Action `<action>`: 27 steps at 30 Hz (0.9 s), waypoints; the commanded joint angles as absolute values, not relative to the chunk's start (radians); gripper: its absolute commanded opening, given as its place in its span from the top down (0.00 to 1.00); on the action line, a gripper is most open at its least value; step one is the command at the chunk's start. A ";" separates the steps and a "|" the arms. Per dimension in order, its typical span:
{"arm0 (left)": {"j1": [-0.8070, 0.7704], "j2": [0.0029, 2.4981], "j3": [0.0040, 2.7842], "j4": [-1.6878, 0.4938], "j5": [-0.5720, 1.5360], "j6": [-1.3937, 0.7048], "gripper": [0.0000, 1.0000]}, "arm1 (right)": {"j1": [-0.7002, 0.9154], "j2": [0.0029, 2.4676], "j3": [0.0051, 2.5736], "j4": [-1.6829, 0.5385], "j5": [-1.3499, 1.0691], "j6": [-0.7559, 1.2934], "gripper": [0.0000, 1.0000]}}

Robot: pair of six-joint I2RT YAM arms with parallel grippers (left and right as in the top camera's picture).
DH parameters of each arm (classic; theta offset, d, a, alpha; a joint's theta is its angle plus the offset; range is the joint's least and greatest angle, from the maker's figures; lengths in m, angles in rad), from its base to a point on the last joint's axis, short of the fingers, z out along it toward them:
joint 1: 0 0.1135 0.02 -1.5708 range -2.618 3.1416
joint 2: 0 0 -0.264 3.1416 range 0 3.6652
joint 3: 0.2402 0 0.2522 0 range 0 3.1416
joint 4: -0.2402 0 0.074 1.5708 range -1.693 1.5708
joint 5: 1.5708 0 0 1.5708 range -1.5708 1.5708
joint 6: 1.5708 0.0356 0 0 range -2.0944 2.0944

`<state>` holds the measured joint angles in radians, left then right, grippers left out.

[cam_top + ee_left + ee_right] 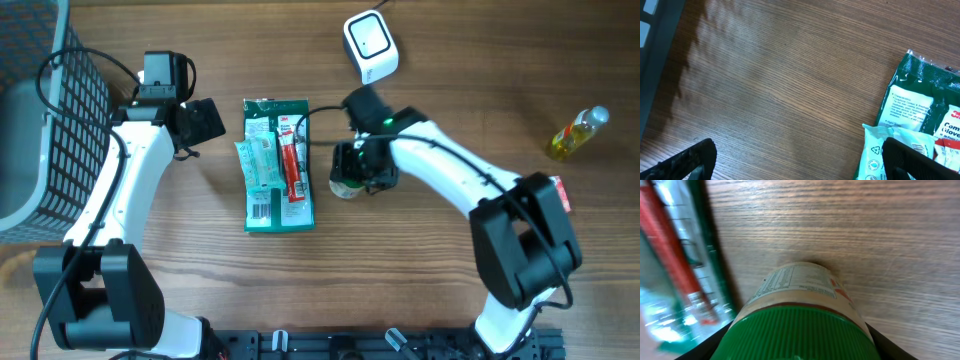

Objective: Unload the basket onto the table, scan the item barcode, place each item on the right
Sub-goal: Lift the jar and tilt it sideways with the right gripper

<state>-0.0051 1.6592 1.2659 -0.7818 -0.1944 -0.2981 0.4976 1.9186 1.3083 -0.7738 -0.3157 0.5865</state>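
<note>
The jar (pixel 347 186) stands near the middle of the table (pixel 450 290), just beside the green packet (pixel 277 165). The right gripper (pixel 353 174) straddles the jar's green lid; it grips the jar. The left gripper (pixel 205 120) hangs wide open over bare wood by the packet's far corner. The white scanner (pixel 370 45) sits at the far edge.

- A packet (pixel 277 165) is laid at the middle of the worktop (pixel 450 290);
- a jar (pixel 345 187) is stood just right of it, between the jaws of the right claw (pixel 352 172);
- the left claw (pixel 205 120) is held just left of the packet;
- a scanner (pixel 370 45) is set behind the jar;
- a basket (pixel 60 130) is placed far left, a bottle (pixel 578 133) far right.
</note>
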 commanded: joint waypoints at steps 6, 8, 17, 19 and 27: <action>-0.002 1.667 1.261 -0.781 -0.203 -0.300 0.00 | 0.291 1.931 1.337 -0.776 -1.098 0.797 0.45; -0.002 1.667 1.261 -0.781 -0.203 -0.300 0.00 | 0.280 1.931 1.337 -0.770 -1.115 0.905 0.38; -0.002 1.667 1.261 -0.781 -0.203 -0.300 0.00 | 0.279 1.931 1.337 -0.722 -1.307 1.024 0.38; -0.002 1.667 1.261 -0.781 -0.203 -0.300 0.00 | 0.279 1.931 1.337 -0.721 -1.307 1.024 0.37; -0.002 1.667 1.261 -0.781 -0.203 -0.300 0.00 | 0.279 1.931 1.337 -0.719 -1.307 1.025 0.37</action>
